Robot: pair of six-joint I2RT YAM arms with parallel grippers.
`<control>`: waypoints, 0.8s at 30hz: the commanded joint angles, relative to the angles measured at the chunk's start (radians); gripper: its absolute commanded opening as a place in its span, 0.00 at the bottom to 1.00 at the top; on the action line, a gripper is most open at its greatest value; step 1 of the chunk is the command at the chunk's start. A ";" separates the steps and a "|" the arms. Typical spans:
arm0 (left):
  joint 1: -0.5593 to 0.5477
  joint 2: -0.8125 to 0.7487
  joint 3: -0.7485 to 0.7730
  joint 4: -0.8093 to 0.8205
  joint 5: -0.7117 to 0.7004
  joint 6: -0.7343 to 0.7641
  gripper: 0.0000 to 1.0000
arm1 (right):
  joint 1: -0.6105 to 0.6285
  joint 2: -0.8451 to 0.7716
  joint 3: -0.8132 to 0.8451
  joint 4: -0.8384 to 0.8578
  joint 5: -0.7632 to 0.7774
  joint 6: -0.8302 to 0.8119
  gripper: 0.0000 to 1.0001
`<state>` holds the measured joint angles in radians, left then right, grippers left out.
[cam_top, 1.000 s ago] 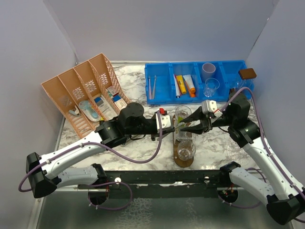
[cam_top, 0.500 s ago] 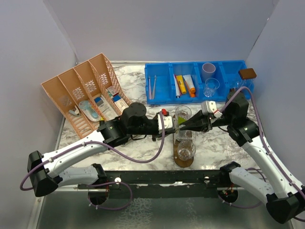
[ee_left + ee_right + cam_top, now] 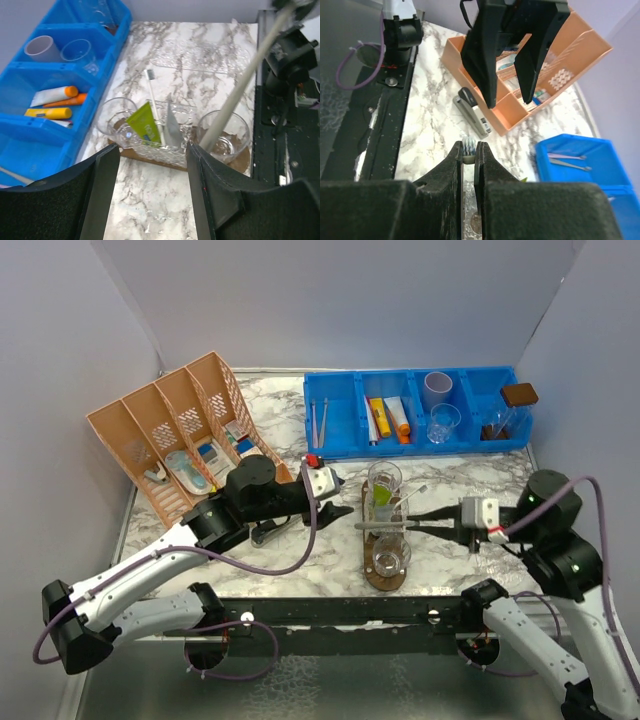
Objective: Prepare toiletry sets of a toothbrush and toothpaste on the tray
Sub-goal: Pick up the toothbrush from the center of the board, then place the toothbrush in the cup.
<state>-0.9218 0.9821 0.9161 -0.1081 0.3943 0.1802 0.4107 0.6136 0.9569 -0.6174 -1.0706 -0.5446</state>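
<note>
Marble table, one tray bearing three tumblers, one lime tube

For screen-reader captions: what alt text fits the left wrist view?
Three clear plastic tumblers stand on a dark brown wooden tray, framed by the open left gripper; the middle one holds a lime green tube and a white toothbrush. A pale stick slants across the rightmost tumbler.

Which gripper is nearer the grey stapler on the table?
Left. The left gripper hangs open just beside the stapler; the right gripper, shut on a toothbrush, is across the tray.
</note>
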 commanded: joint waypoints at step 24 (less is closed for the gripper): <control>0.090 -0.109 -0.088 0.150 -0.213 -0.050 0.60 | 0.013 -0.161 0.155 -0.449 0.468 -0.063 0.01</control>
<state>-0.8375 0.8890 0.8337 0.0036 0.2096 0.1406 0.4179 0.4671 1.1790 -1.1698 -0.7208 -0.6941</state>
